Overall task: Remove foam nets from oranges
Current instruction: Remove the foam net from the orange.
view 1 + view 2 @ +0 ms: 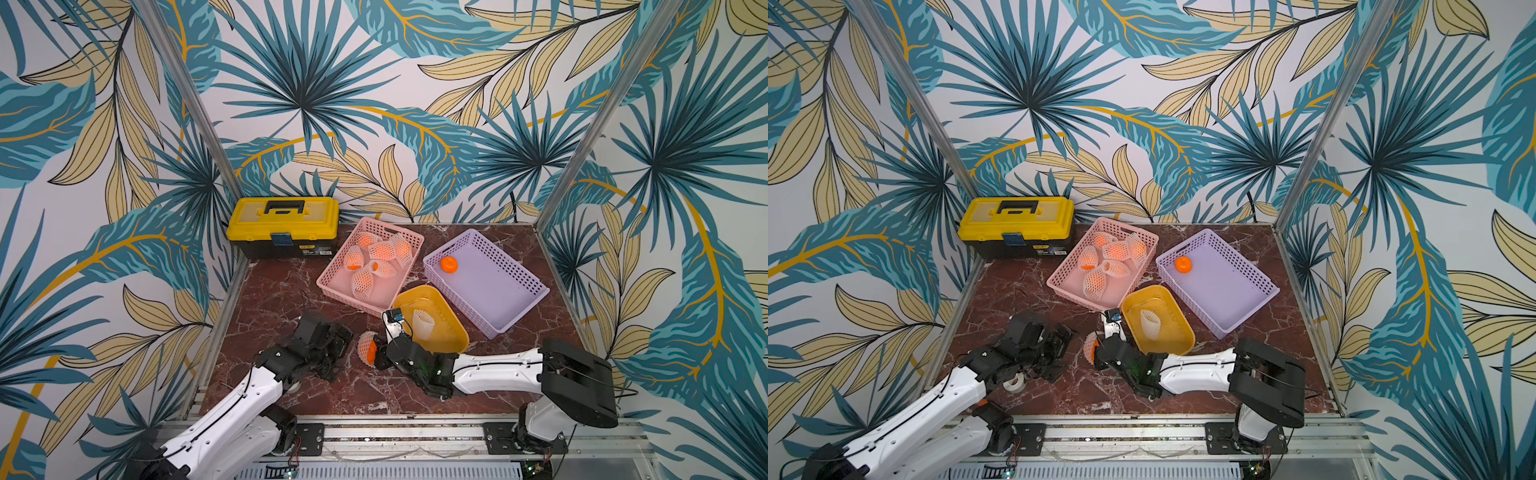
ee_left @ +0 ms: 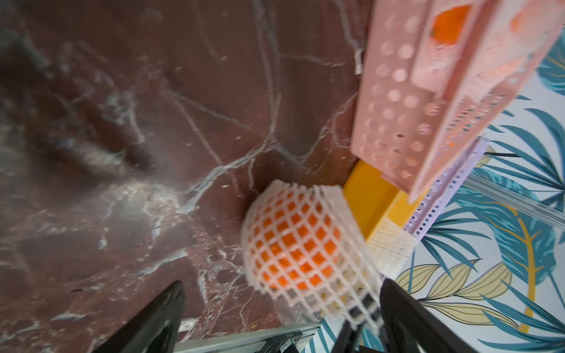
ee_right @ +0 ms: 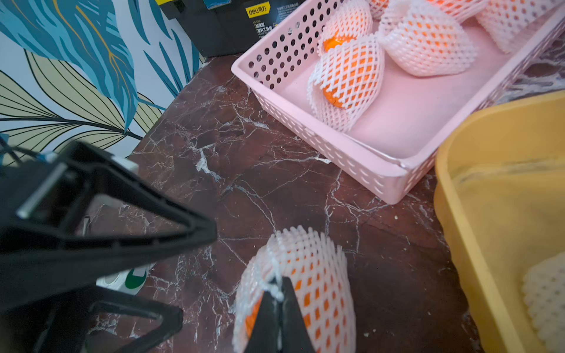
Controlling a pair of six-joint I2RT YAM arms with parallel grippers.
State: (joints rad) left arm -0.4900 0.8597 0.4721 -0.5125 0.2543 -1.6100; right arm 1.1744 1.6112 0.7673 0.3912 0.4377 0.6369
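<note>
Currently, the right gripper [image 3: 276, 293] is clamped on the foam net [image 3: 308, 266] of one orange [image 2: 305, 241] at the table's [image 1: 291, 291] front centre. The left gripper [image 2: 282, 285] stands fully spread beside it, holding nothing. The yellow tray [image 1: 453, 332], containing an empty net [image 1: 423, 325], lies just behind. The pink basket [image 1: 328, 274] holds other netted oranges [image 1: 361, 282].

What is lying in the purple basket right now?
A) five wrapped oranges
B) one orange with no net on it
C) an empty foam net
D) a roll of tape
B: the purple basket holds a single bare orange near one corner, while the empty foam net stands in the yellow tray instead.
</note>
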